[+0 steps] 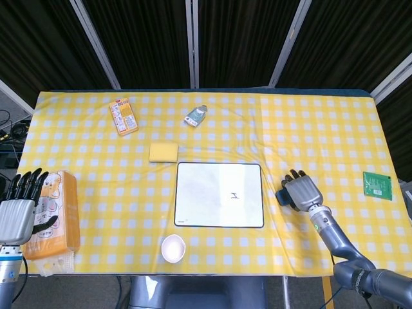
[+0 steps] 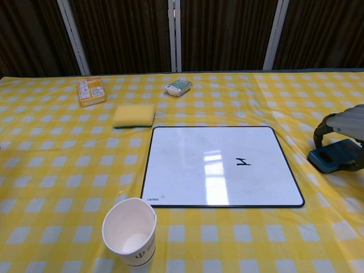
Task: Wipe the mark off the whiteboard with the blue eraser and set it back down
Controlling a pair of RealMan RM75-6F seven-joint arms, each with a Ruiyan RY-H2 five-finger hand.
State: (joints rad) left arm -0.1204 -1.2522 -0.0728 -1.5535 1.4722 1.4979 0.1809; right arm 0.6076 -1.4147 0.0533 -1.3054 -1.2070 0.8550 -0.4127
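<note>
The whiteboard (image 1: 206, 193) (image 2: 193, 170) lies flat in the middle of the table, with a small black mark (image 1: 236, 195) (image 2: 243, 162) on its right half. Just right of the board, the blue eraser (image 1: 283, 195) (image 2: 334, 155) lies on the cloth. My right hand (image 1: 302, 192) (image 2: 344, 120) hovers over it, palm down, fingers curved down past its far side; a firm grip does not show. Far to the left, at the table's near edge, my left hand (image 1: 17, 209) is open, fingers apart, holding nothing.
A paper cup (image 1: 173, 248) (image 2: 129, 230) stands just in front of the board's left corner. A yellow sponge (image 1: 163, 152) (image 2: 134, 115), an orange box (image 1: 123, 116), a small packet (image 1: 196, 116), a green packet (image 1: 377, 185) and an orange tissue pack (image 1: 58, 215) lie around.
</note>
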